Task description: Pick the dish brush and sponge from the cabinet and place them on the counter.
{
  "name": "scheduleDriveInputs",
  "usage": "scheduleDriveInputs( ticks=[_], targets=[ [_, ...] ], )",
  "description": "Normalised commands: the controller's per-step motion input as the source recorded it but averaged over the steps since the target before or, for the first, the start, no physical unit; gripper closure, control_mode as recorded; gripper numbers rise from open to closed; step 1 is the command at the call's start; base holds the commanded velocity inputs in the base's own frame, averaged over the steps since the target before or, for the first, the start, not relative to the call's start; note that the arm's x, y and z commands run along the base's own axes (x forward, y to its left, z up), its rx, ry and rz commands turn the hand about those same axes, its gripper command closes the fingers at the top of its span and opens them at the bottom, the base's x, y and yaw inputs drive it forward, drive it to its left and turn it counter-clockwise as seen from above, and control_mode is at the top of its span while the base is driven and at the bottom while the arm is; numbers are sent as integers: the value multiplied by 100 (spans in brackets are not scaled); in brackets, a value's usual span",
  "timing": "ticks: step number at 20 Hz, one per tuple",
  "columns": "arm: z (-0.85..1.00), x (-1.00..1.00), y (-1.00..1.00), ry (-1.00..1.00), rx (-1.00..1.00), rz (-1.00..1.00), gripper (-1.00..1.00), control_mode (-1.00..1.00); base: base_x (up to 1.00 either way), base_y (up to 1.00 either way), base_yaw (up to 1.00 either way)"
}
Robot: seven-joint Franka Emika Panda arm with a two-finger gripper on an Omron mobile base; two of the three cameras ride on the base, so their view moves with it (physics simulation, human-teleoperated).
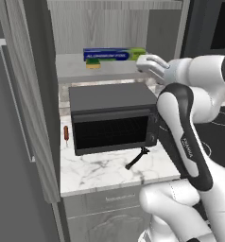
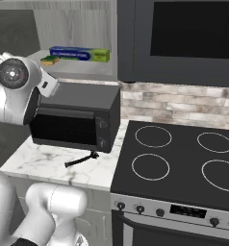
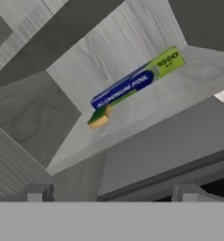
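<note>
The sponge [image 1: 93,64] [image 2: 50,60] [image 3: 99,117], yellow with a green top, lies on the pale shelf of the open cabinet [image 1: 81,74], in front of a long blue-and-green foil box. The thin black dish brush [image 1: 137,158] [image 2: 81,160] lies on the white marble counter [image 1: 95,175] in front of the toaster oven. My gripper [image 1: 146,63] [image 3: 112,193] hangs above the oven's right end, level with the shelf and facing the sponge from some way off. It is open, with nothing between its fingertips [image 3: 37,193].
A black toaster oven [image 1: 112,118] [image 2: 75,120] fills the back of the counter under the shelf. The foil box [image 3: 137,82] sits right behind the sponge. A closed grey fridge [image 1: 24,94] stands at the left. A small orange-red stick [image 1: 65,133] lies left of the oven, and a black stovetop [image 2: 184,158] is at the right.
</note>
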Motion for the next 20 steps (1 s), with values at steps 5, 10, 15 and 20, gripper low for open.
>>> scheduleDriveInputs(
  ticks=[5, 10, 15, 20],
  targets=[
    [24, 5, 4, 16, -3, 7, -100, -100, 0, 0, 0],
    [0, 0, 3, 2, -6, 3, -100, -100, 0, 0, 0],
    [-6, 11, 6, 1, -8, 2, -100, -100, 0, 0, 0],
    [-3, 33, 5, 1, -5, 3, -100, -100, 0, 0, 0]
  ],
)
